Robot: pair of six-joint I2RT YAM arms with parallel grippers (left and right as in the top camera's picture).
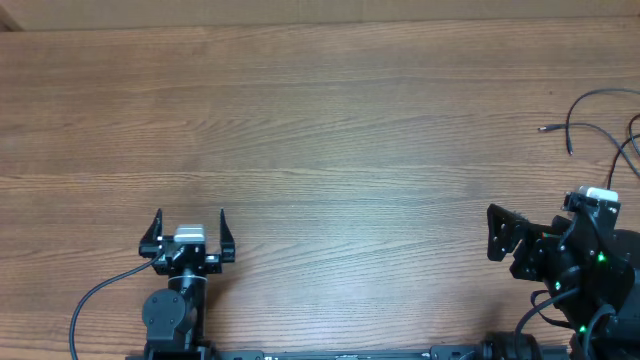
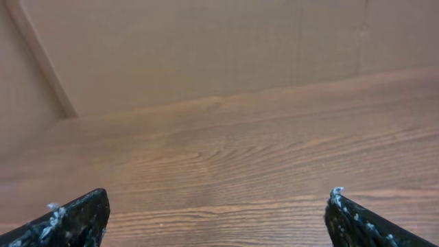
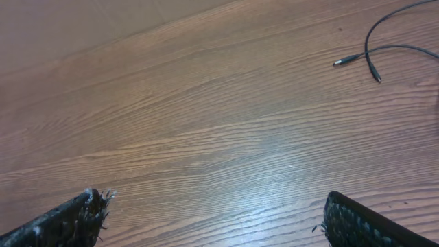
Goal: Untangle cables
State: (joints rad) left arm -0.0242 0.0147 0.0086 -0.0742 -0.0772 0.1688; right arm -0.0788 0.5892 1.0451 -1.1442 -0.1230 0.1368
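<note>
The cables [image 1: 590, 120] are thin black strands lying at the far right edge of the wooden table in the overhead view, with small plug ends pointing left. They also show in the right wrist view [image 3: 384, 41] at the upper right, two plug ends close together. My left gripper [image 1: 189, 228] is open and empty near the front left, far from the cables; its view [image 2: 216, 206] shows only bare wood between the fingertips. My right gripper [image 1: 497, 232] is open and empty at the front right, below and left of the cables; bare wood lies between its fingers [image 3: 212, 206].
The wooden table [image 1: 320, 130] fills the view. A beige wall [image 2: 206, 48] rises behind the table in the left wrist view. A black mounting rail runs along the front edge [image 1: 90, 300].
</note>
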